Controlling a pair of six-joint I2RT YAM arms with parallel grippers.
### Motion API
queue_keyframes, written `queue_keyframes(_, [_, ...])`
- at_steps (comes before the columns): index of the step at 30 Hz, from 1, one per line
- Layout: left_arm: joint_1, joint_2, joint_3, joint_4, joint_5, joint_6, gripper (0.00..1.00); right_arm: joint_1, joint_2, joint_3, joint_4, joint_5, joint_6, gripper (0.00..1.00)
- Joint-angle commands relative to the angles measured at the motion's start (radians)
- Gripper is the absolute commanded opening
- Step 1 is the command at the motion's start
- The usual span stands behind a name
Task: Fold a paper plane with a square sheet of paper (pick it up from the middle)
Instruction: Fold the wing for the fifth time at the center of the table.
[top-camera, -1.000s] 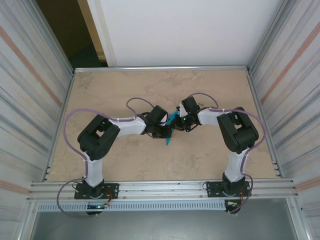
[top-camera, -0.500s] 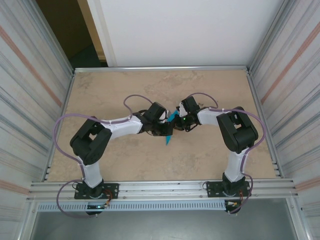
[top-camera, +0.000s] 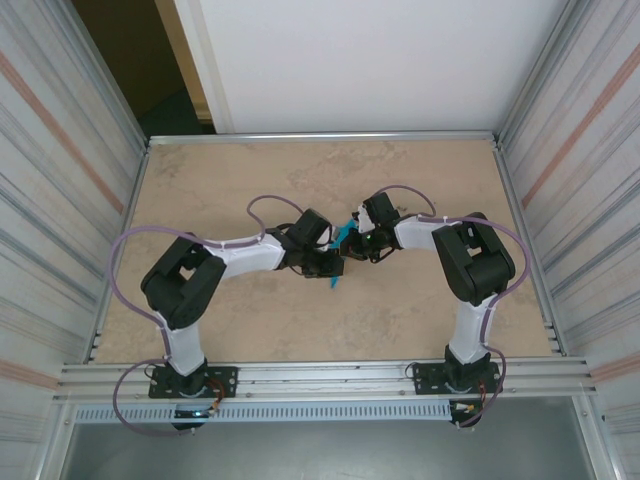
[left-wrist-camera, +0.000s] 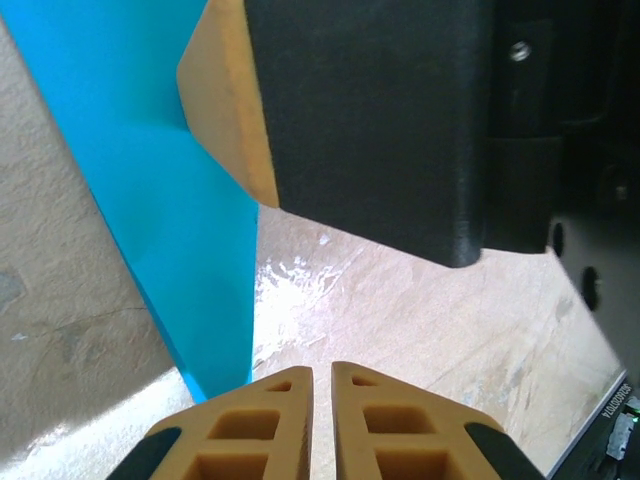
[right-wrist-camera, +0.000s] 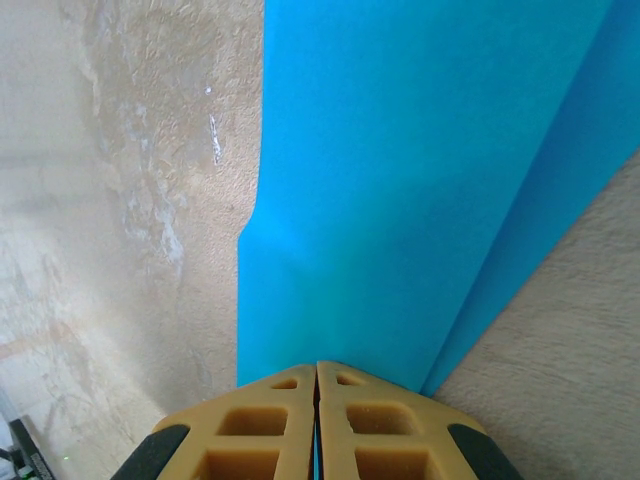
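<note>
text: none legible | small white lettering on black part, lower-right corner, left wrist view (left-wrist-camera: 618, 407): too small to read

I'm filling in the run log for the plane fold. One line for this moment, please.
stage: mid-fold | paper plane: on table | right gripper: shut on paper plane | left gripper: nearly shut beside paper, not gripping

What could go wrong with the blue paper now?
The right gripper pinches the paper at one edge, so it might slip out or tear if pulled. The left gripper sits nearly shut beside the paper and right under the other arm's finger, so the two could bump.
</note>
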Motion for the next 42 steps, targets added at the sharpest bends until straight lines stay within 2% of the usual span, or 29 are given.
queue_keyframes(1, [-0.008,0.025,-0.002,-0.024,-0.002,-0.012,0.14,-0.002,0.06,-0.008,-0.054,0.06,0.016,0.08])
queue_keyframes(30, [-0.022,0.048,-0.094,0.019,-0.025,-0.058,0.13,-0.012,0.088,-0.01,-0.06,0.074,0.041,0.08])
queue_keyframes(42, [-0.066,-0.07,-0.228,0.022,-0.014,-0.108,0.13,-0.017,0.106,-0.01,-0.069,0.082,0.054,0.08])
